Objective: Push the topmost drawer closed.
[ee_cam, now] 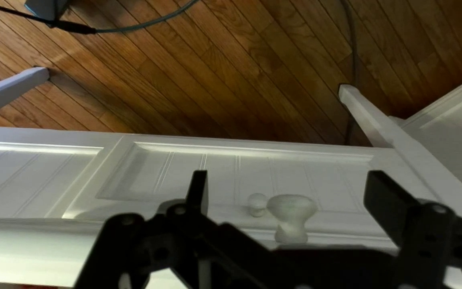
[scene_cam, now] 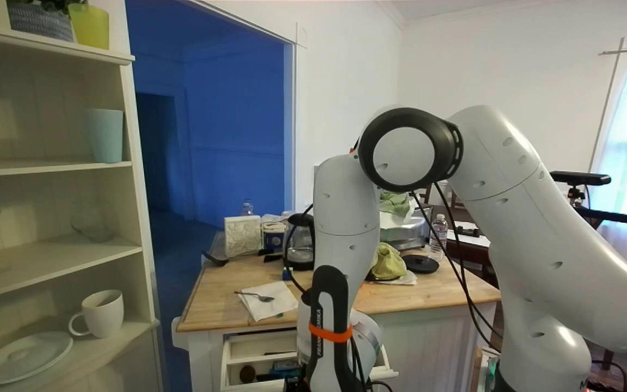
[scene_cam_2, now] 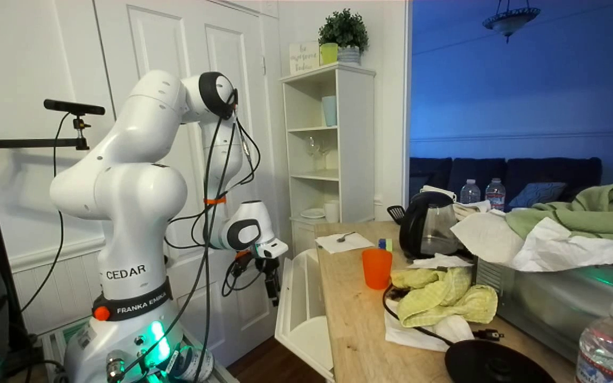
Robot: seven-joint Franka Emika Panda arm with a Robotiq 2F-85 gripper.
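Observation:
The topmost drawer stands open, pulled out from under the wooden top. In an exterior view its white front panel (scene_cam_2: 287,308) faces the arm, and its pale side panel has a round edge. In an exterior view its compartments (scene_cam: 262,348) hold dark and blue items, partly hidden by the arm. In the wrist view a round white knob (ee_cam: 291,218) sticks out from the white drawer front (ee_cam: 34,245). My gripper (ee_cam: 289,180) is open and empty, its fingers appearing on either side of the knob. In an exterior view my gripper (scene_cam_2: 272,287) hangs pointing down just outside the drawer front.
The wooden island top (scene_cam_2: 349,319) carries an orange cup (scene_cam_2: 377,268), a kettle (scene_cam_2: 429,226), a yellow-green cloth (scene_cam_2: 445,298) and a fork on a napkin (scene_cam: 270,299). A white shelf with dishes (scene_cam: 134,218) stands beside it. Loose cables hang along the arm.

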